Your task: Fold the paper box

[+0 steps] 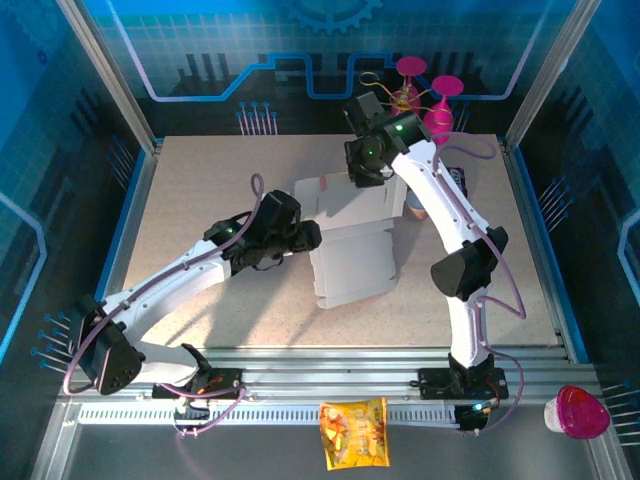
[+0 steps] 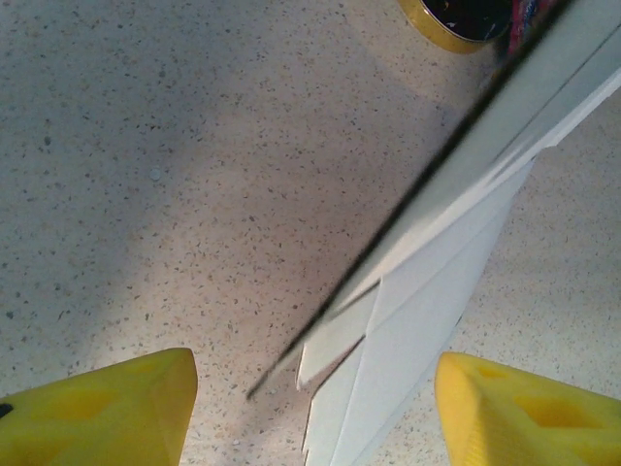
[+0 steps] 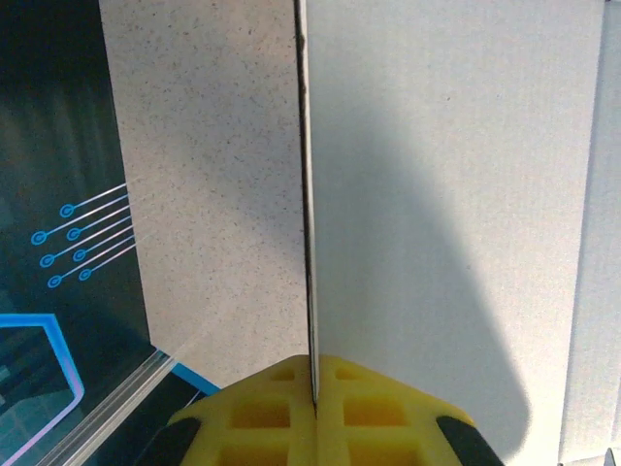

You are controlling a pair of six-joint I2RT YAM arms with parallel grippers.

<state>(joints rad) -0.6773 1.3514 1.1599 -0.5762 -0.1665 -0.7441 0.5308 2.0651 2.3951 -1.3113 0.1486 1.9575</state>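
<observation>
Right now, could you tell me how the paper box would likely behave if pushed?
Probably floppy: the box is a thin sheet, seen edge-on in the right end effector. Likely light, so it may slide. Its flaps would probably bend.

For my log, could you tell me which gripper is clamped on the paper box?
The right gripper, pinching the paper box by a panel edge; the left gripper stands open.

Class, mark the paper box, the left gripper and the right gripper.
paper box [image 1: 352,262], top view, on its flat near panel.
left gripper [image 2: 312,374], left wrist view, midway between its open yellow fingertips.
right gripper [image 3: 315,374], right wrist view, where fingertips pinch the box edge.
</observation>
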